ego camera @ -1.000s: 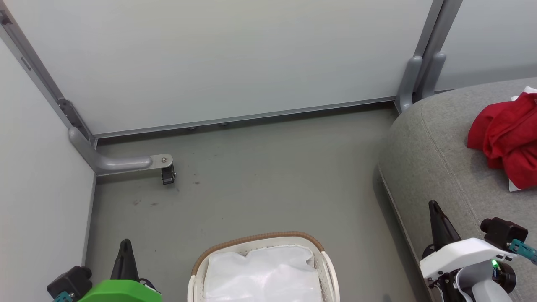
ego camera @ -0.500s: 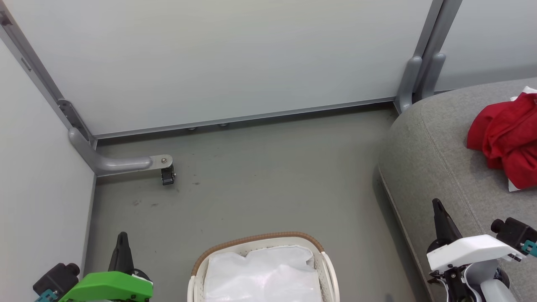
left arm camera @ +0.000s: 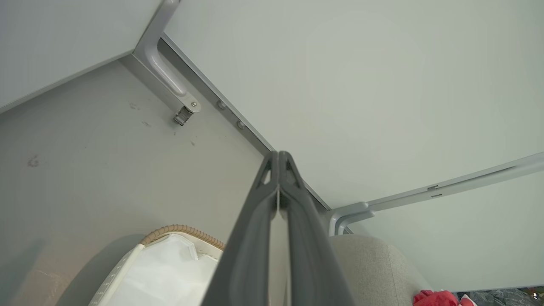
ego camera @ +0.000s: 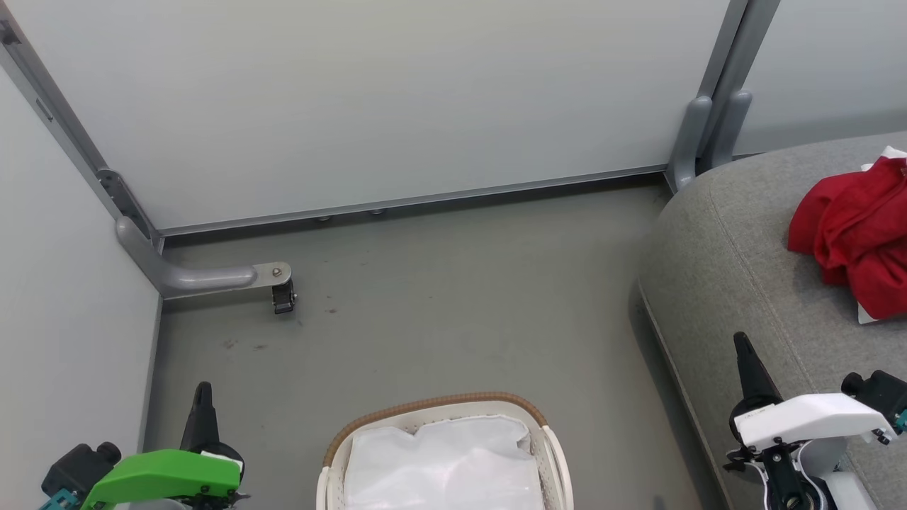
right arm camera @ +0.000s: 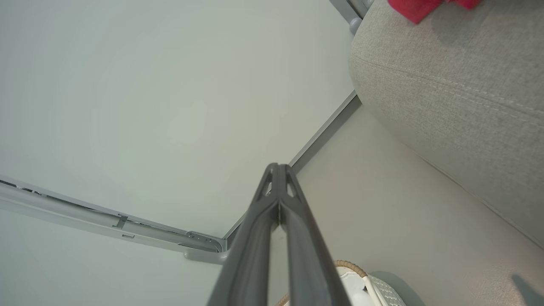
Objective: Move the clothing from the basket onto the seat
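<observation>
The red clothing [ego camera: 854,234] lies bunched on the grey seat [ego camera: 737,269] at the right edge of the head view, with a white patch showing at its rim. It shows again as a red scrap [left arm camera: 433,298] in the left wrist view and at the top of the right wrist view [right arm camera: 418,7]. The white basket [ego camera: 439,412] with its brown rim stands on the floor at the bottom centre, holding a white liner [ego camera: 446,460]. My left gripper [ego camera: 203,394] is shut and empty at lower left, left of the basket. My right gripper [ego camera: 742,345] is shut and empty over the seat's front edge.
Pale partition panels [ego camera: 368,99] wall the space behind and to the left. A grey bracket with a small caster [ego camera: 282,297] juts onto the floor at the left. Grey upright posts [ego camera: 708,134] stand by the seat's far corner. Bare grey floor [ego camera: 460,297] lies between basket and panels.
Both arms have moved slightly outward in the head view: the left gripper went left and up slightly, the right gripper shifted right. Clothing and basket have stayed put.
</observation>
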Tool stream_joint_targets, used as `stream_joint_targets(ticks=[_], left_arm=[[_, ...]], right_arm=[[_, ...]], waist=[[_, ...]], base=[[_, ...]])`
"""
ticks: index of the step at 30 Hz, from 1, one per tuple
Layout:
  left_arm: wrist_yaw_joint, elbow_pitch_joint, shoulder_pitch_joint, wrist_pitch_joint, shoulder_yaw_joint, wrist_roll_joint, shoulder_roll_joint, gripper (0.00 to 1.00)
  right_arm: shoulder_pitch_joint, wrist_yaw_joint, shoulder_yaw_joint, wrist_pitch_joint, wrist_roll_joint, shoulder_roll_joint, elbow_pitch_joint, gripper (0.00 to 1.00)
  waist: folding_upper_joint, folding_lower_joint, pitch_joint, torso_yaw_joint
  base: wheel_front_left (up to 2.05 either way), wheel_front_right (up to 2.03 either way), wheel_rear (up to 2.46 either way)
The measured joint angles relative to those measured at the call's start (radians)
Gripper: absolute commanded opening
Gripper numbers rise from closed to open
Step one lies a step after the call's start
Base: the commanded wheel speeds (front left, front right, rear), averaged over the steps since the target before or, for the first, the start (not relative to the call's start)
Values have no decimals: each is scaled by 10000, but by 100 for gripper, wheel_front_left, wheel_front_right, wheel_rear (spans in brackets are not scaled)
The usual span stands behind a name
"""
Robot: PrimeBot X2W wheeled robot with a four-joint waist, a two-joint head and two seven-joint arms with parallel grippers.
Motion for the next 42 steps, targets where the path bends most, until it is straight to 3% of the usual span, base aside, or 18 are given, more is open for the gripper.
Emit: stream_joint_targets(ticks=[42], left_arm=[[-280,-454,-389,1053,389,-3868,19,0]], right_arm=[[0,-2,-270,1055,4015,33,-472,0]], waist=[[0,0,-60,-26]], base=[[0,0,0]])
